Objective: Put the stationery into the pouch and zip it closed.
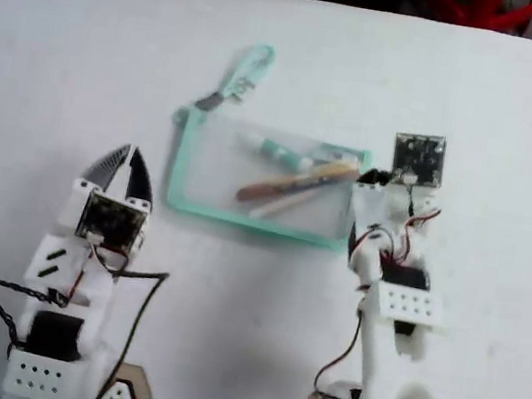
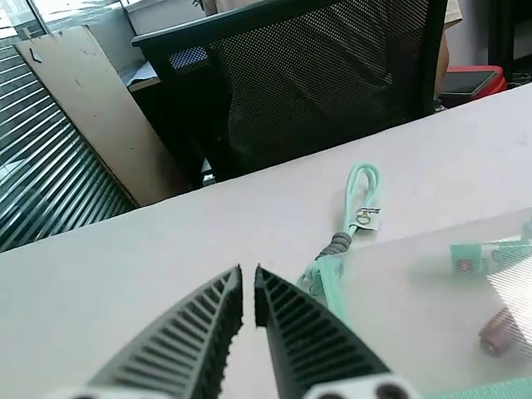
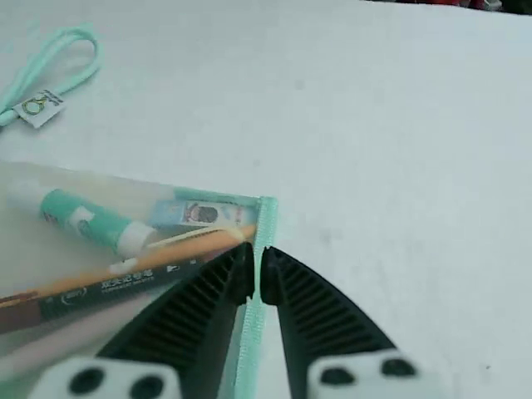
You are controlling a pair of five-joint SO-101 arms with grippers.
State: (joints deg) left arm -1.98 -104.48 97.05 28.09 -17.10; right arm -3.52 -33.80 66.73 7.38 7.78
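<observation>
Closest in, the left fingers [image 2: 191, 332] sit all but together with nothing between them, low over the white desk [image 1: 525, 99]. They are near the pouch [image 1: 211, 176] at its left end but apart from it. The right fingers [image 3: 199, 303] are pinched shut on the mint trim at the pouch's other end, right at the corner. From above, that corner still shows just beyond that arm's fingers. The pouch lies flat in the middle of the desk between the two arms, clear-walled with a mint border. Inside it a teal-and-white tube [image 3: 83, 220] and a pencil [image 1: 299, 180] lie slanting, close to each other. A mint strap [image 1: 250, 63] runs from the pouch's far left corner and loops away across the bare desk toward its far edge. Past that edge stands a black mesh chair [image 2: 316, 75]. Beside it a pale board [image 2: 91, 116] leans, with slatted blinds [image 2: 41, 191] next to that.
</observation>
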